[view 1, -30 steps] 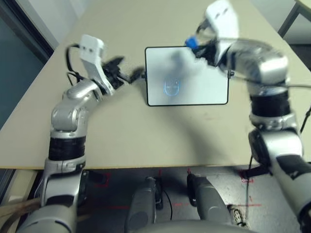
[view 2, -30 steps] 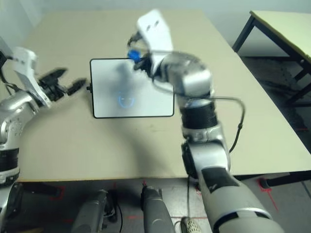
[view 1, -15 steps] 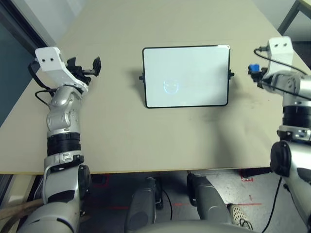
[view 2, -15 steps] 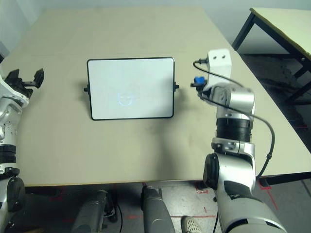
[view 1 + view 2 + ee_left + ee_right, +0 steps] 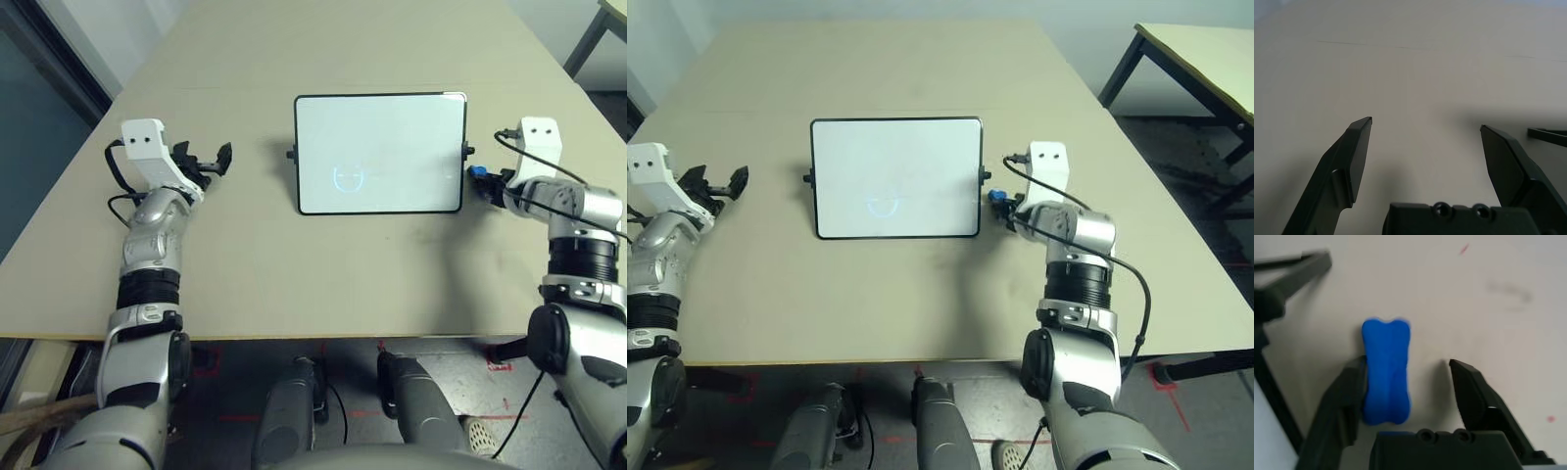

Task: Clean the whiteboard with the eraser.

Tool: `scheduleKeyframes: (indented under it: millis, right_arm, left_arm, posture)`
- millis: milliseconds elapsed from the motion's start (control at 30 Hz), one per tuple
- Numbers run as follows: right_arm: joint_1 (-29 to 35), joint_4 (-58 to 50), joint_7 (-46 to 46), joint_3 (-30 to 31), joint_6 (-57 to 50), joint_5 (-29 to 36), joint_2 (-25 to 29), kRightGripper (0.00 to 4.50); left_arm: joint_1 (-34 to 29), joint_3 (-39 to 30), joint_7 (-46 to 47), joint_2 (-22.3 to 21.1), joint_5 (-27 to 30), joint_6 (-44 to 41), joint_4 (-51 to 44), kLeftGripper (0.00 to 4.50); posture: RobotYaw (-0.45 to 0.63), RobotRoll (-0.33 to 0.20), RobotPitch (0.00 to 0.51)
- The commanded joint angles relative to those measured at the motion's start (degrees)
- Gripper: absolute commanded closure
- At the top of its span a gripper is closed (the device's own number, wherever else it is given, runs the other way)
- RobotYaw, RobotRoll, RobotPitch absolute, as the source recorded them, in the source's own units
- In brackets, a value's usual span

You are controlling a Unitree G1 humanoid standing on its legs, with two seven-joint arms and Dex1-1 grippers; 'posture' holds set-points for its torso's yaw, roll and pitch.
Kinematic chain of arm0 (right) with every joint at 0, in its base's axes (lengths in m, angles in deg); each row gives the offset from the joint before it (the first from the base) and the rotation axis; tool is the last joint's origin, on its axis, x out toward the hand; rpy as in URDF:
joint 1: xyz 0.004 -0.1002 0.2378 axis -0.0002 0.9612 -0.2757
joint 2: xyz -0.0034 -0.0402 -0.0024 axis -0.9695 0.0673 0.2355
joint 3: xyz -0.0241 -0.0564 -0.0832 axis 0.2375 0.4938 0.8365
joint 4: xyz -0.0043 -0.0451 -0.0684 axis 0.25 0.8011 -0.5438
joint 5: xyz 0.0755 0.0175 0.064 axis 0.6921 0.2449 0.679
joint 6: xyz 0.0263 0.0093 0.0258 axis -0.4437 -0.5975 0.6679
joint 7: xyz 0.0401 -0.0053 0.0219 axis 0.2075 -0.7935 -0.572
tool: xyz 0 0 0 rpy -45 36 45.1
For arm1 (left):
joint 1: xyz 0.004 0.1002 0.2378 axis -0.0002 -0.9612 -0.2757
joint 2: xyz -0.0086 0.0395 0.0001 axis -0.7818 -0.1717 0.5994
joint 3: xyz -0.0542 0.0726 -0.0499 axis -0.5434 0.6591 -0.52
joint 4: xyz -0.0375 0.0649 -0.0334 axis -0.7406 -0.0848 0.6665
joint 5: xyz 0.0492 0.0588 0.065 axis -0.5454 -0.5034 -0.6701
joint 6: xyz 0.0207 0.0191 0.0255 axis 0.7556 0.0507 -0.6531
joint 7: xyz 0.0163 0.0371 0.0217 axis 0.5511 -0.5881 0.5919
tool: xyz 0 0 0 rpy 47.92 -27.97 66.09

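On the tan desk (image 5: 294,264) lies the whiteboard (image 5: 380,152). Right gripper (image 5: 1408,382), half open, has the blue eraser (image 5: 1386,370) touching one finger. Left gripper (image 5: 1425,129) is open, holding nothing.

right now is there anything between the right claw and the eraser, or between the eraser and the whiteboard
Nothing visible. The blue eraser already sits between the open fingers of the right claw, against one finger with a gap to the other. It lies just beside the whiteboard frame's right edge, with bare table between.

We see bare table (image 5: 294,264) all around the whiteboard (image 5: 380,153); only the eraser (image 5: 1385,369) and our right gripper (image 5: 1408,377) crowd its right edge, our left gripper (image 5: 204,162) standing well apart
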Motion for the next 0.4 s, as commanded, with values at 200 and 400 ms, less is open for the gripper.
scheduleKeyframes:
  millis: [200,400]
  right_arm:
    - [2.10,14.74,-0.84,-0.42,37.19,-3.25,5.28,0.02]
    - [4.30,30.22,-0.98,1.77,56.25,-6.59,8.84,0.02]
  left_arm:
    - [3.02,0.50,2.47,1.47,-2.24,6.95,6.46,0.00]
    - [2.60,-1.04,5.53,2.19,-2.13,11.63,12.26,0.00]
  posture:
    - [-0.15,0.000,0.115]
    - [-0.15,0.000,0.086]
